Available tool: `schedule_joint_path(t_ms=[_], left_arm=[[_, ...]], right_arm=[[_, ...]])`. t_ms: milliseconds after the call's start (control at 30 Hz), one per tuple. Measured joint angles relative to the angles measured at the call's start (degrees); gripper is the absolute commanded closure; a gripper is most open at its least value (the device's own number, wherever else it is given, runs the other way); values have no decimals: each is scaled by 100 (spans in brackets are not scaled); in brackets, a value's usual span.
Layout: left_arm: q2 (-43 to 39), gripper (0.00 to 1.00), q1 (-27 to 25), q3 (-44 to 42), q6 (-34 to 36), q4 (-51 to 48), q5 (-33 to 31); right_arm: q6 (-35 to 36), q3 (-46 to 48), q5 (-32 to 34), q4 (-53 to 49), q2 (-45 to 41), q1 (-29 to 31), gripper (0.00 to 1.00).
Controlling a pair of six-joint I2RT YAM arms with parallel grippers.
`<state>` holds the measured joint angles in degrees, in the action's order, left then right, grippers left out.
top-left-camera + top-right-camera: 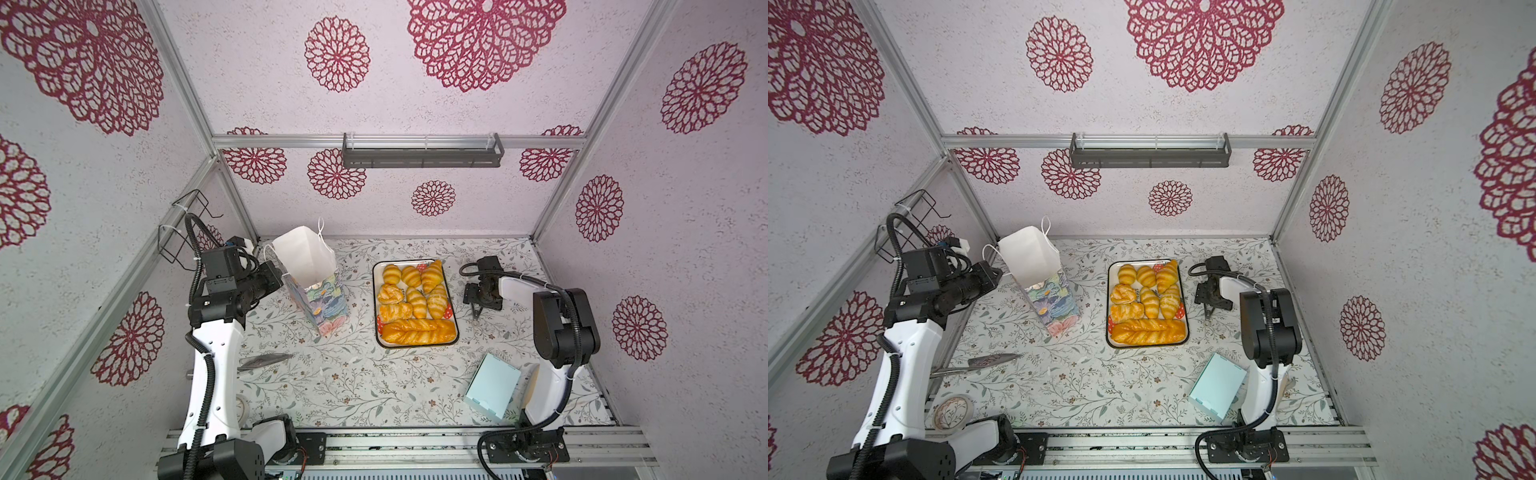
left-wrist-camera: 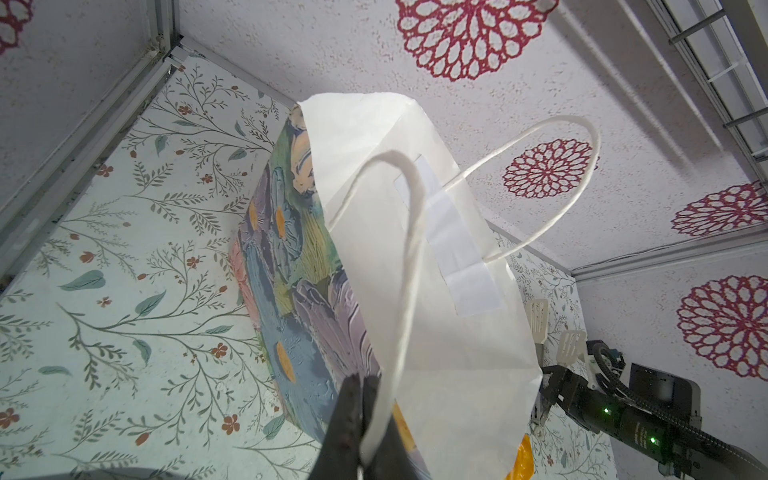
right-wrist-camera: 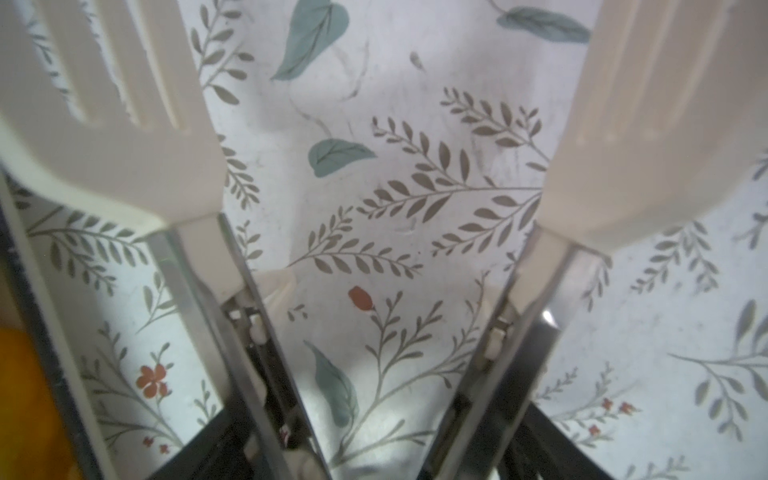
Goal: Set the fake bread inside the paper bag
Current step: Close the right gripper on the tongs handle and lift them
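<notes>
Several glossy golden pieces of fake bread lie on a white tray, with a long braided loaf along its near end. The flowered paper bag stands upright left of the tray, its white mouth open. My left gripper is shut on the bag's white cord handle at the left rim. My right gripper is shut on a pair of white-headed tongs. The tong heads are spread over bare table right of the tray, with nothing between them.
A light blue flat box lies near the right arm's base. A knife and a tape roll lie at the front left. A wire rack hangs on the left wall, a grey shelf on the back wall.
</notes>
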<state>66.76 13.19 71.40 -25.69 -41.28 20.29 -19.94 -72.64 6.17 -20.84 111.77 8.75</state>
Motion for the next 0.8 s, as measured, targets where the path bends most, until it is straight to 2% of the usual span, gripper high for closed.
schedule_joint_path(t_ms=[433, 800], left_arm=[[0, 93, 0, 2, 0, -13, 2], [0, 92, 0, 92, -2, -15, 24]], right_arm=[[42, 2, 2, 0, 0, 0, 36], [44, 94, 4, 0, -127, 0, 37]])
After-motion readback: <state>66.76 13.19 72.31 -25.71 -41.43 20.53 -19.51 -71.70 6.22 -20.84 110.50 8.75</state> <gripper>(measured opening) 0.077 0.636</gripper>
